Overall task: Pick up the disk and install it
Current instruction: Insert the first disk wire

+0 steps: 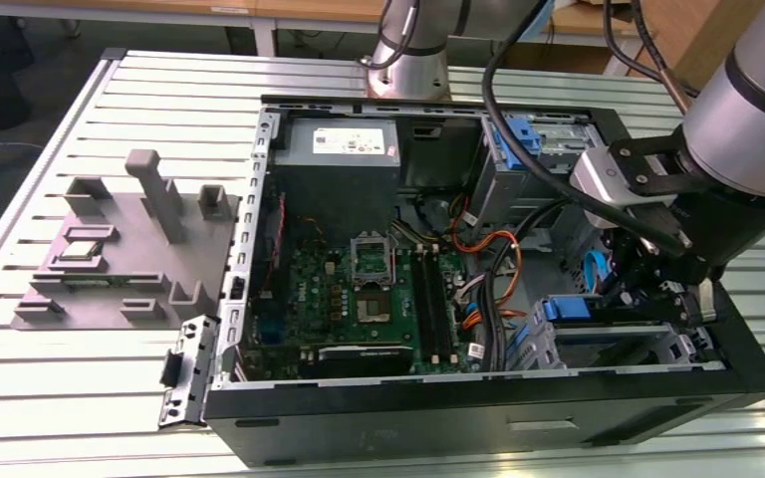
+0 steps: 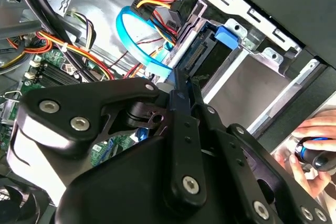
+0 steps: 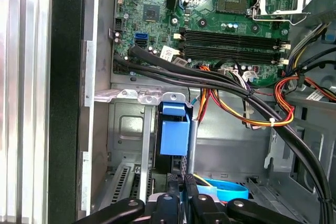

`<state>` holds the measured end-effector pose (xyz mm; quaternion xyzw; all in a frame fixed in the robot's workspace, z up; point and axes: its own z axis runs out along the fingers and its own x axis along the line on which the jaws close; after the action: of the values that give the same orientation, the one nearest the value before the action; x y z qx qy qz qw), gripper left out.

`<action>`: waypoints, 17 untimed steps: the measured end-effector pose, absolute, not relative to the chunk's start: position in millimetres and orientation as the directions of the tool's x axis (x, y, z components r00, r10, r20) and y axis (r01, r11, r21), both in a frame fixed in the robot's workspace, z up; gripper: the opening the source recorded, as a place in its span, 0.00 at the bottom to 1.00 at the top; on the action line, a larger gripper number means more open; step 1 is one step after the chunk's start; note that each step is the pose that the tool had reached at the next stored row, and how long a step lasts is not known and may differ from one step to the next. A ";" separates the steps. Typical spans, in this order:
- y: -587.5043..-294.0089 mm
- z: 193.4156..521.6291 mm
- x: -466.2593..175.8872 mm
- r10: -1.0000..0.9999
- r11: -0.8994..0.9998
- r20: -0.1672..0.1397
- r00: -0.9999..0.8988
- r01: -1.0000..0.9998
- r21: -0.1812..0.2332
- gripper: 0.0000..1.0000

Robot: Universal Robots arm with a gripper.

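The gripper [image 1: 665, 299], jaws pinched narrow on the disk [image 3: 174, 136], hangs over the case's [image 1: 489, 403] drive bay.

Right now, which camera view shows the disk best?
The second wrist view: the disk sits in the drive bay, its connector end and blue carrier tab visible beyond the gripper. The first wrist view shows its blue carrier edge-on; the exterior view gives a small blue patch.

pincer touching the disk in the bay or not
Cannot tell. In the second wrist view the pincer reaches the disk edge, but its own linkage hides the tips.
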<state>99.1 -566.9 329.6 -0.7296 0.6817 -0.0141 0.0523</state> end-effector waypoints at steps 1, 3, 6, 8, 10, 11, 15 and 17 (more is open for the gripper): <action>-566.8 329.3 99.2 -0.996 -0.065 -0.052 0.070 -0.993 -0.096 0.16; -566.8 328.8 99.2 -0.996 -0.065 -0.052 0.070 -0.993 -0.096 0.23; -566.9 329.3 99.2 -0.996 -0.065 -0.051 0.070 -0.993 -0.095 0.29; -566.9 329.4 99.2 -0.996 -0.065 -0.051 0.070 -0.993 -0.095 0.29; -566.8 331.4 99.2 -0.996 -0.065 -0.051 0.070 -0.993 -0.095 0.29; -566.8 333.1 99.2 -0.996 -0.065 -0.051 0.070 -0.993 -0.095 0.29; -566.9 340.8 99.2 -0.996 -0.065 -0.051 0.070 -0.993 -0.095 0.29; -566.8 346.0 99.2 -0.996 -0.065 -0.051 0.070 -0.993 -0.095 0.29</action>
<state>99.2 -566.8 346.0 -0.7296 0.6817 -0.0140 0.0523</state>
